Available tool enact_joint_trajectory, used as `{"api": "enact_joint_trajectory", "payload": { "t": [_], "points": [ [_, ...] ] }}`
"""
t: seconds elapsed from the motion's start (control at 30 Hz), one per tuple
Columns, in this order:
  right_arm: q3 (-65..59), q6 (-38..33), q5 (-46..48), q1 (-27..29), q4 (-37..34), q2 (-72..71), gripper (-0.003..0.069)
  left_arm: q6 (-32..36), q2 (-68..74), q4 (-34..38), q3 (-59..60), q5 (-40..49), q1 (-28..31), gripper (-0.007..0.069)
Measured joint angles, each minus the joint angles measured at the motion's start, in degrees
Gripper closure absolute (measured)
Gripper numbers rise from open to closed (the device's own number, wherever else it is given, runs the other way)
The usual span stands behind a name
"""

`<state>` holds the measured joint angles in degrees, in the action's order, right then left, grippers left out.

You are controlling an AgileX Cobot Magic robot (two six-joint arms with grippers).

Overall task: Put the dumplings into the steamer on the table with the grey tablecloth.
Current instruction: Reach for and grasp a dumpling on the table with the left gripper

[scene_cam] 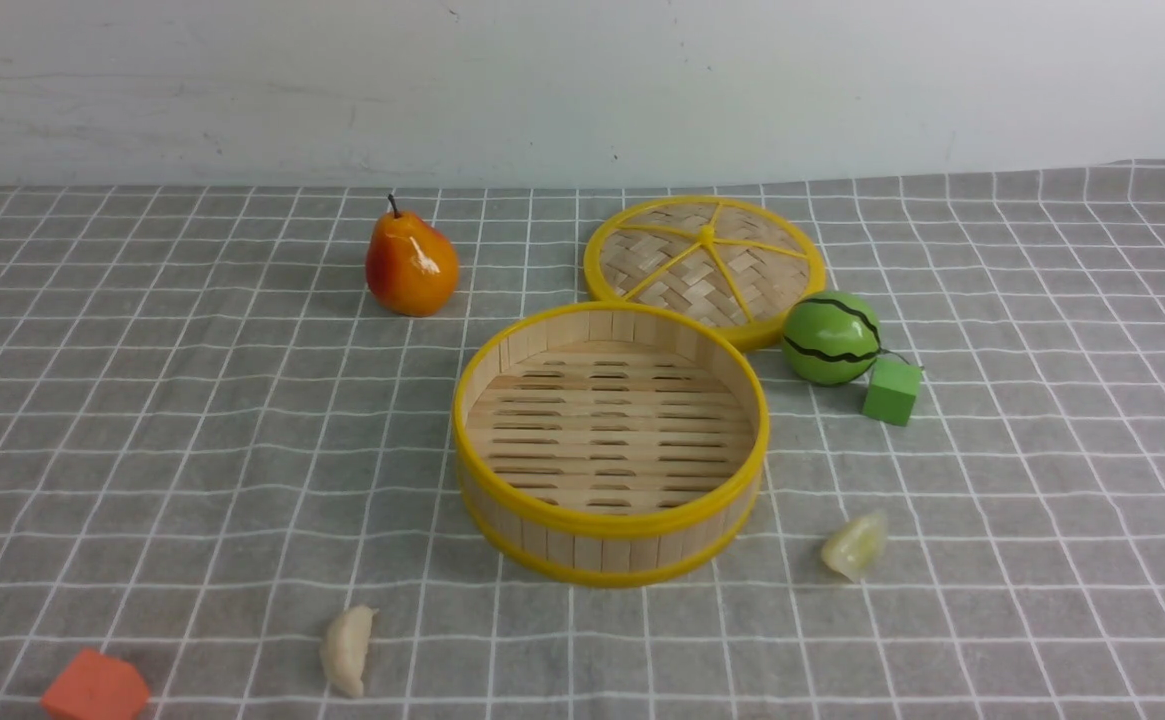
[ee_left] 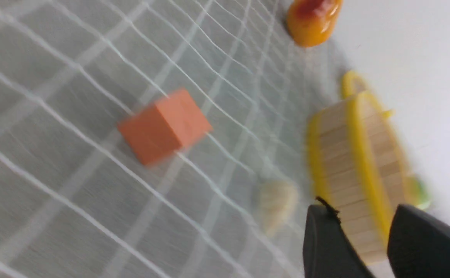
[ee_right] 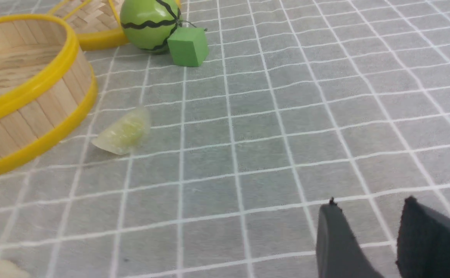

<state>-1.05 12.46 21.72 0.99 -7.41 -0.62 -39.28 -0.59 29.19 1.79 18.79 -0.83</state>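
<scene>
I'm keeping the left gripper point(ee_left: 358, 204) parted, a gap showing between its dark fingertips, nothing between them. The right gripper point(ee_right: 371, 200) is also showing parted fingertips, nothing held. Out ahead of the left one, in its wrist view, an orange-red cube point(ee_left: 165, 127) is lying on the grey tablecloth with thin white grid lines point(scene_cam: 242, 450). A cream-white crescent dumpling point(scene_cam: 347, 650) is resting between that cube and the round bamboo steamer with yellow rims point(scene_cam: 612, 440). The steamer is sitting open, slatted floor bare, ahead of and between both grippers. On the right gripper's side, a pale yellowish translucent dumpling point(scene_cam: 855, 545) is lying just beside the steamer, outside it. Farther out from that gripper, I'm seeing a green cube point(scene_cam: 892, 391), a green ball with dark wavy stripes point(scene_cam: 831, 338) and a woven yellow-rimmed lid point(scene_cam: 707, 262). Farther out from the left gripper, a red-orange pear point(scene_cam: 411, 262) is standing.
</scene>
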Motion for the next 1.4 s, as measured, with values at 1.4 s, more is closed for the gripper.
{"api": "enact_joint_trajectory", "payload": {
  "t": [1.4],
  "points": [
    [49.14, -31.65, 37.76, -8.15, -16.78, 52.73, 0.0678, 18.75, 55.6, -40.39, -54.49, 47.78, -23.38, 0.0616]
  ]
}}
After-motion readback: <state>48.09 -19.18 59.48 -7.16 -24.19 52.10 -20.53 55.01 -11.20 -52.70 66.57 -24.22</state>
